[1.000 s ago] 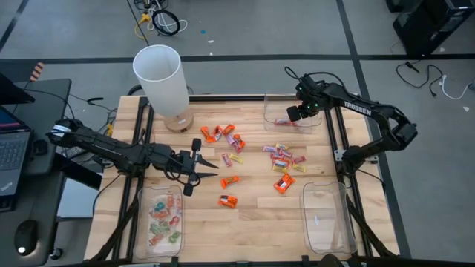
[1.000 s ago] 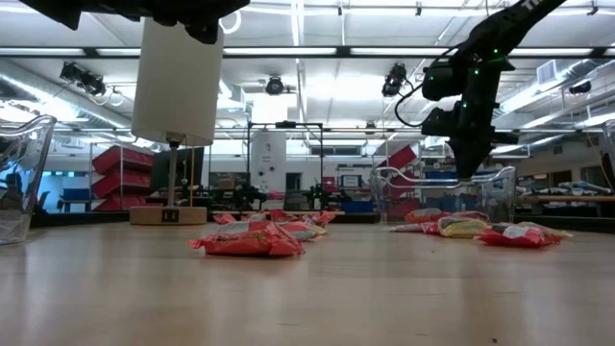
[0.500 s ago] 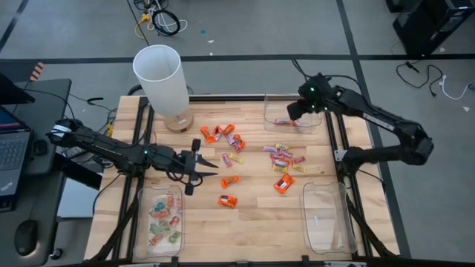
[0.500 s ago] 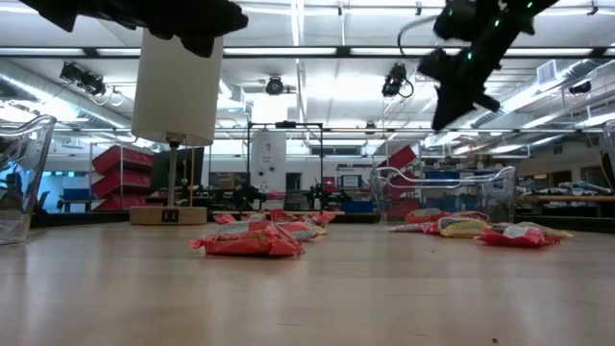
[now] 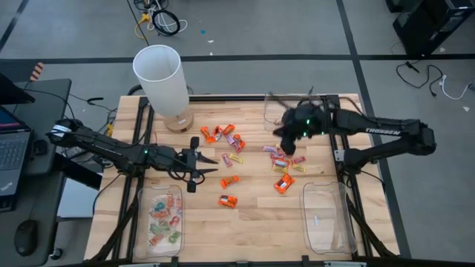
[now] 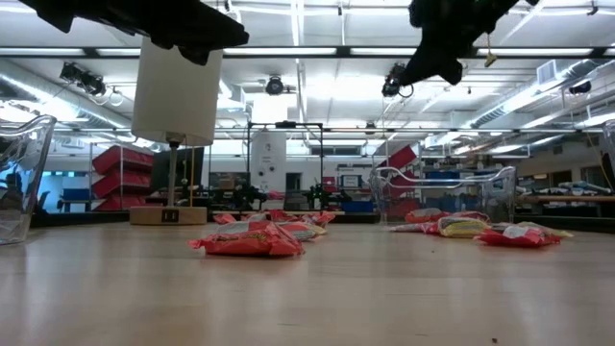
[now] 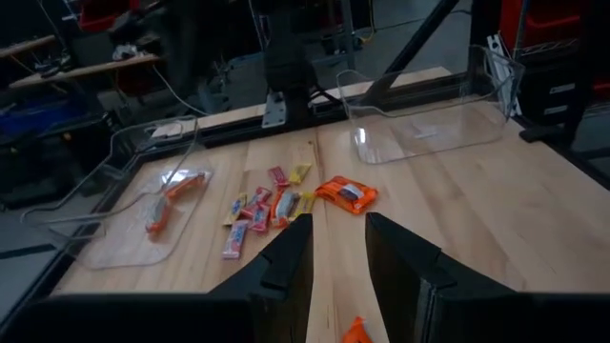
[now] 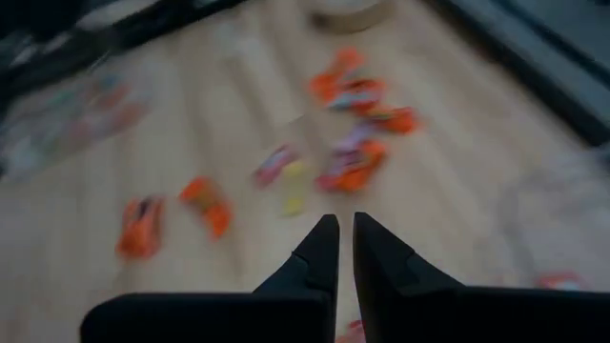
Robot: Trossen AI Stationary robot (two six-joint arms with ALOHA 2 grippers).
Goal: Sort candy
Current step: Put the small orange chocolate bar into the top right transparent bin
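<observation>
Right hand (image 5: 286,144), fingers (image 8: 324,250) nearly clenched with only a thin gap and grasping nothing, hangs above the bench (image 5: 252,222) over the candy (image 5: 282,159) scattered right of centre. More candy (image 5: 223,135) lies near the middle toward 12 o'clock. Left hand (image 5: 194,165), toward 9 o'clock, has its fingers (image 7: 286,262) parted and empty. A clear tray (image 5: 159,222) at 7 o'clock holds sorted sweets; another tray (image 5: 326,219) sits at 5 o'clock.

One camera looks straight down on the whole pale wooden worktop (image 5: 252,215); another sits at its surface, looking level across into the room. Each wrist camera looks past its own fingers, and all four share the scattered small wrapped candy (image 5: 280,157).
</observation>
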